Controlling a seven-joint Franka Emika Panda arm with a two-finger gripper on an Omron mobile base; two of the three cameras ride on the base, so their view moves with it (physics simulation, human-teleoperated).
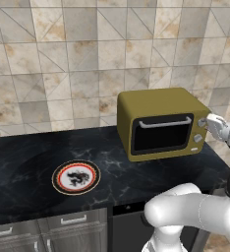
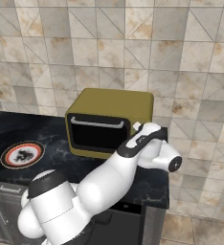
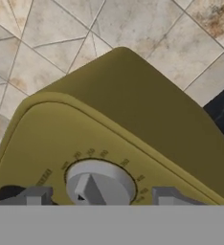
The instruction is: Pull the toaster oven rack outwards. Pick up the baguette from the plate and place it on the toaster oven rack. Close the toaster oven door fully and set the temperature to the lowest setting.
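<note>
Tiled kitchen wall behind the dark marble counter [image 1: 28, 152]. Boxy olive-yellow toaster oven [image 1: 158, 106] has its black glass door [image 1: 161, 134] shut; tool [image 3: 98, 196] spread either side of the round grey knob [image 3: 100, 184], aligned to turn it. Round patterned plate [image 1: 76, 177] far off, bare.

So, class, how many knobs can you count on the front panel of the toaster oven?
2 show: the upper knob near the panel's top, the lower knob beneath it. The arm may hide others.

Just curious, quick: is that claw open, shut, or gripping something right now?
Gripper: open, fingertips either side of the toaster oven's knob, not clamped on it yet.
</note>
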